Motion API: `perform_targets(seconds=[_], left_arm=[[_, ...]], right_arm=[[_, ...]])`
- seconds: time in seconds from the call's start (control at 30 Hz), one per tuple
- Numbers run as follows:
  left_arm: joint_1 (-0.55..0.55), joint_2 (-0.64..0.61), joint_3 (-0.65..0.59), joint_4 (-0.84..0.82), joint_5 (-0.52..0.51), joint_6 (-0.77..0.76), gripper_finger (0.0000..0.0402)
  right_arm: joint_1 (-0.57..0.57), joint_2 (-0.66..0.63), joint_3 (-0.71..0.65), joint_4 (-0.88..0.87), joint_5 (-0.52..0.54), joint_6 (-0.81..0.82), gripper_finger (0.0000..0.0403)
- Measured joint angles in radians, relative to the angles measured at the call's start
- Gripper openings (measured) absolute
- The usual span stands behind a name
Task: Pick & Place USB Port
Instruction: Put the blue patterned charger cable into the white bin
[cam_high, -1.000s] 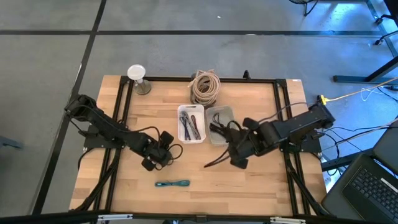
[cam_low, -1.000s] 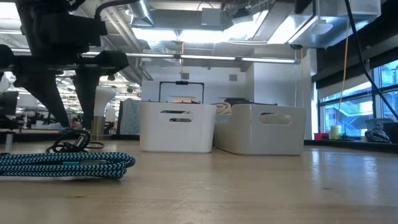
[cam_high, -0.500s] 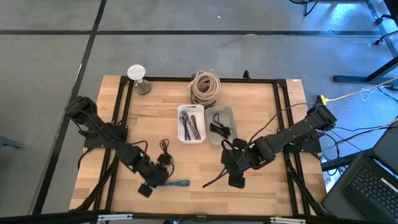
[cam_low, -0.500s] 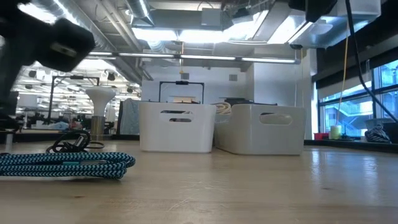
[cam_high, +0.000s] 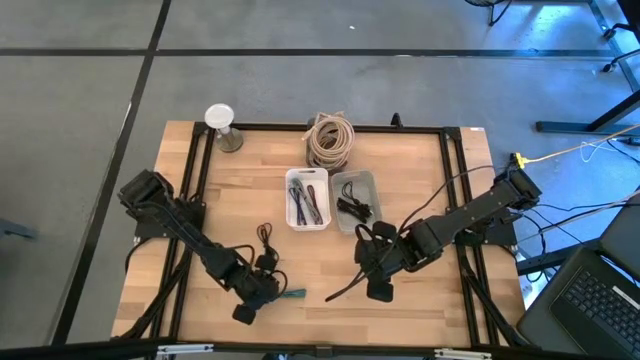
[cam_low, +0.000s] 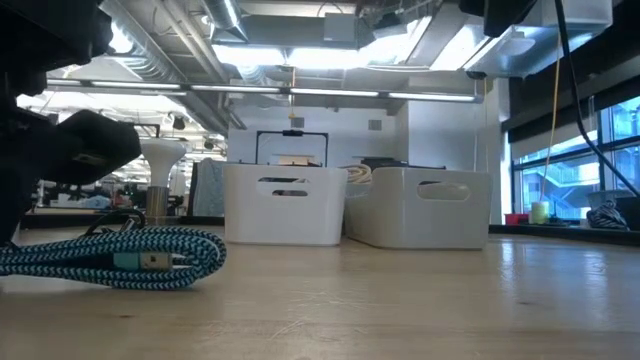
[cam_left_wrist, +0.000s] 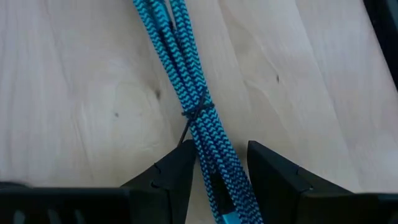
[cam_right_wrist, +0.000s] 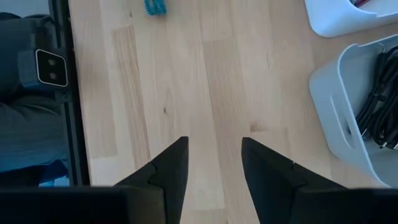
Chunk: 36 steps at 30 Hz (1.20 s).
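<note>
Left wrist view: left gripper (cam_left_wrist: 219, 163) down on table (cam_left_wrist: 74, 112), fingers open around blue cable (cam_left_wrist: 186, 93), not squeezing. Right gripper (cam_right_wrist: 211, 158) open, empty, near gray bin (cam_right_wrist: 348, 99).

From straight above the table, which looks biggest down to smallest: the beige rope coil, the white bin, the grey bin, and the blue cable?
1. The white bin and grey bin look about alike, so I can't separate them.
2. The beige rope coil, slightly smaller.
3. The blue cable, smallest, though the left end effector covers part of it.
</note>
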Motion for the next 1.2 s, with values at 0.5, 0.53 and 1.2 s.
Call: perform_targets(seconds=[0.5,0.53,1.2], left_arm=[[0.003,0.025,0.204,-0.275,-0.056,0.087,0.0021],[0.005,0.024,0.252,-0.337,-0.080,0.120,0.0021],[0.536,0.020,0.734,-1.162,-0.658,0.968,0.0019]], right_arm=[[0.000,0.000,0.001,0.010,0.000,-0.003,0.0151],[0.000,0.000,0.001,0.009,0.000,-0.004,0.0151],[0.012,0.000,0.001,0.008,0.055,-0.050,0.0151]])
